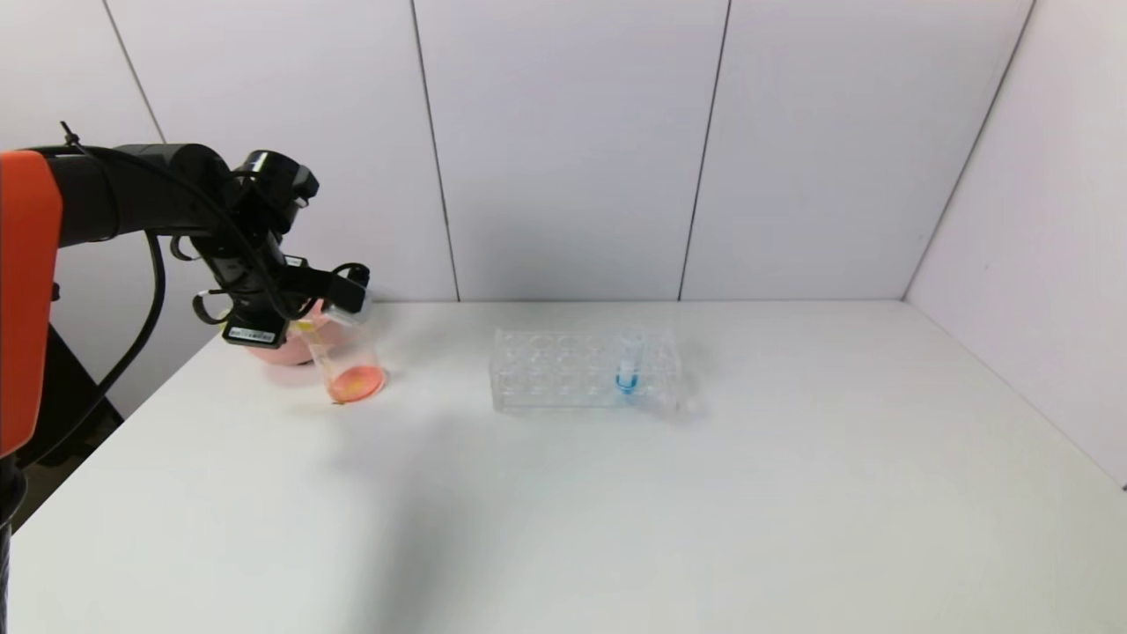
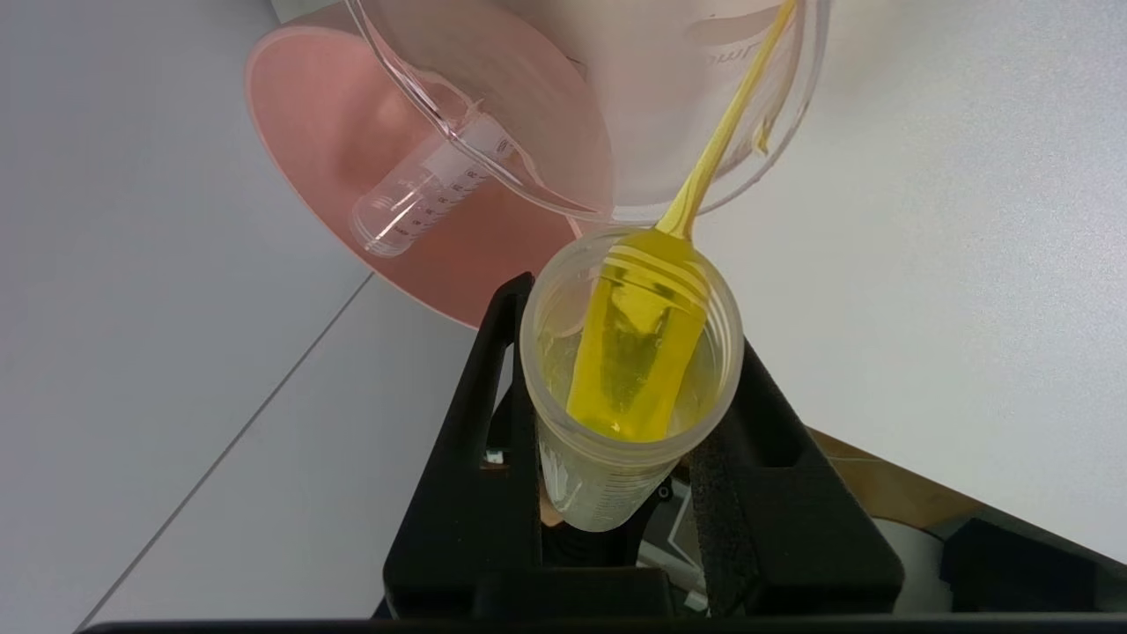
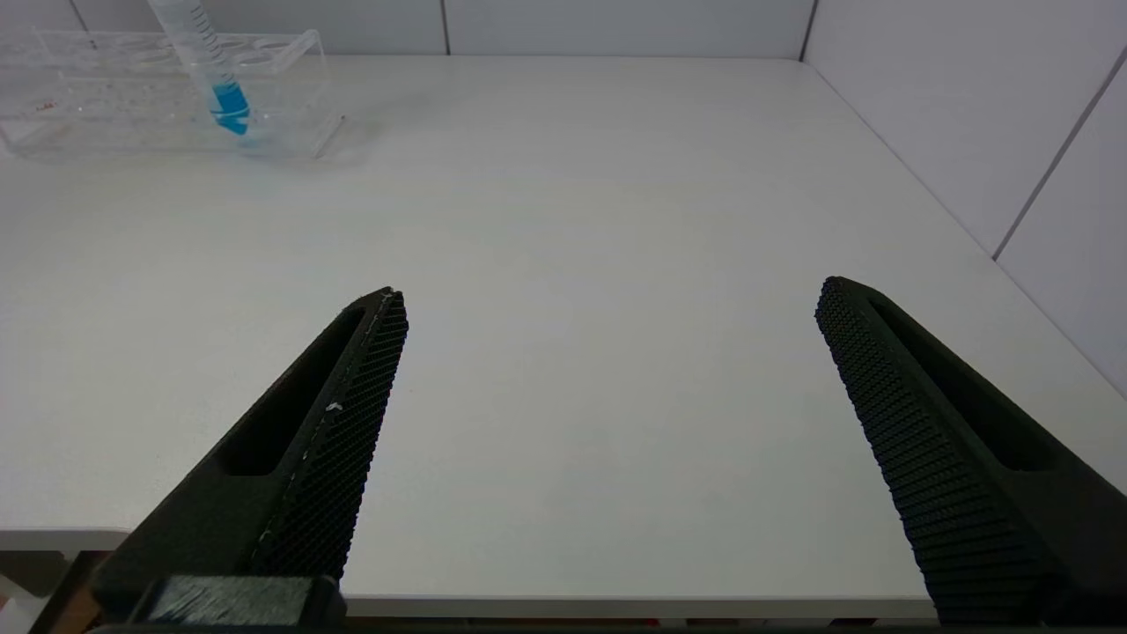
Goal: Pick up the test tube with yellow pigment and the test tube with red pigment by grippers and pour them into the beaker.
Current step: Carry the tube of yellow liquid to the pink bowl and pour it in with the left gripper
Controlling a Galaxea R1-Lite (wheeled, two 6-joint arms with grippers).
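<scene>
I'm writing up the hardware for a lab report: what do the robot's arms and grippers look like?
The left arm has an orange shell segment, black links, looped black cables and a small white label. The left gripper has black wedge-shaped jaws. The right gripper has long, tapered black jaws with cross-hatched textured inner faces.

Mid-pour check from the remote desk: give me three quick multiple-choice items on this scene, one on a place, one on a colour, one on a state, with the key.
1. Where does the empty test tube lie?
A. in the pink bowl
B. in the rack
C. on the bare table

2. What colour is the liquid in the tube standing in the rack?
A. green
B. blue
C. red

3. How is the right pincer?
A. shut on a tube
B. open, holding nothing
C. shut on the beaker

Key:
1 A: the empty test tube rests inside the pink bowl.
2 B: the tube in the rack holds blue.
3 B: the right pincer has its jaws wide apart over the table; the left pincer pours the test tube with yellow pigment into the beaker.
</scene>
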